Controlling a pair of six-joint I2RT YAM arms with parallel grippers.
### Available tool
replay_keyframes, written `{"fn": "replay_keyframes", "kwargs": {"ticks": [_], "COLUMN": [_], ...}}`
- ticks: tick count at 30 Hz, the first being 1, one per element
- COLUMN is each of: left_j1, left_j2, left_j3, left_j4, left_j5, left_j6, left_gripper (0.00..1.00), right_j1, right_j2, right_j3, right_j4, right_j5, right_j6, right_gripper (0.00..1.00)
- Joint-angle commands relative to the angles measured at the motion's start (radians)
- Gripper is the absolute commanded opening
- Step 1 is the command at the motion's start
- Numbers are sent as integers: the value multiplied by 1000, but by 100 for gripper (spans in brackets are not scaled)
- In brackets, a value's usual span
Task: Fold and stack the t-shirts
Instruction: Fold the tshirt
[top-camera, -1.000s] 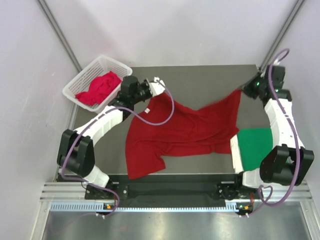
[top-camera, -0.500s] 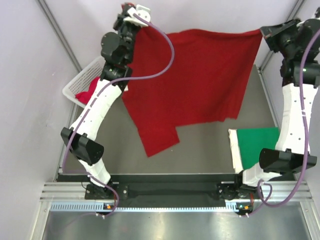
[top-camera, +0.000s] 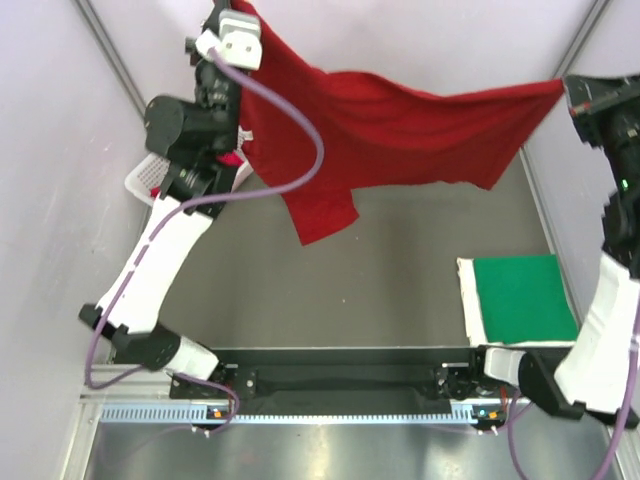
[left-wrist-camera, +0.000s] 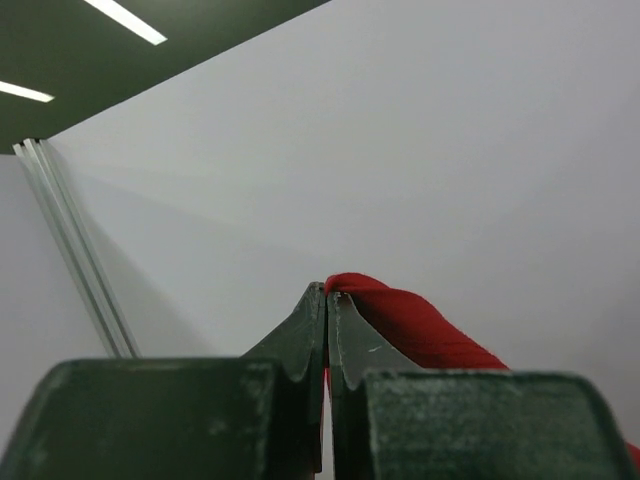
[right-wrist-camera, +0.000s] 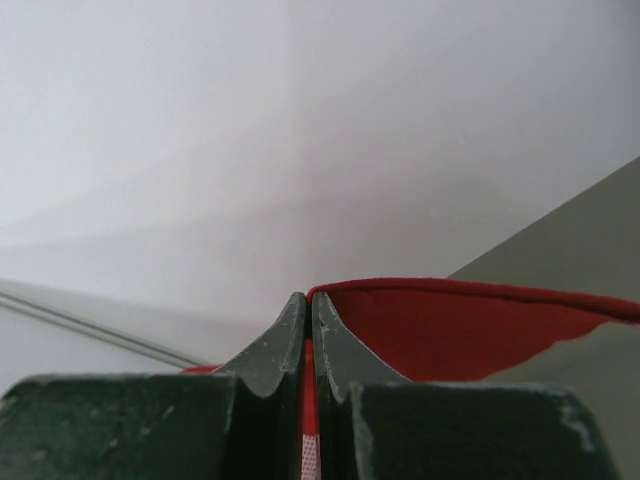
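A dark red t-shirt (top-camera: 400, 125) hangs spread in the air high above the table, stretched between both grippers. My left gripper (top-camera: 243, 12) is shut on its left corner; the cloth (left-wrist-camera: 420, 325) comes out past the closed tips (left-wrist-camera: 327, 292). My right gripper (top-camera: 568, 88) is shut on its right corner; red cloth (right-wrist-camera: 450, 325) runs from between the closed tips (right-wrist-camera: 307, 297). One sleeve (top-camera: 320, 212) hangs lowest. A folded bright green t-shirt (top-camera: 522, 297) lies on the table at the right. A pinkish red t-shirt (top-camera: 230, 158) is mostly hidden behind my left arm.
A white lattice basket (top-camera: 148, 178) stands at the table's far left, mostly behind my left arm. The dark table (top-camera: 380, 290) lies below the hanging shirt. Metal frame posts stand at the back corners.
Both grippers have lifted the red t-shirt from lying on the table to high in the air and pulled it out wider. The green t-shirt has not moved.
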Motion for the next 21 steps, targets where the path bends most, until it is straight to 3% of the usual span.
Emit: {"fn": "replay_keyframes", "kwargs": {"ticks": [1, 12, 21], "left_j1": [-51, -103, -103], "left_j2": [-151, -287, -272], "left_j3": [-57, -34, 20], "left_j4": [52, -66, -174], "left_j5": [40, 128, 266], "left_j6": [-9, -58, -153], "left_gripper": [0, 0, 0], "right_j1": [6, 7, 4], "right_j2": [-87, -322, -313], "right_j3": [63, 139, 100], "right_j4": [-65, -293, -220], "right_j5": [99, 449, 438], "right_j6": [-31, -7, 44], "right_gripper": [0, 0, 0]}}
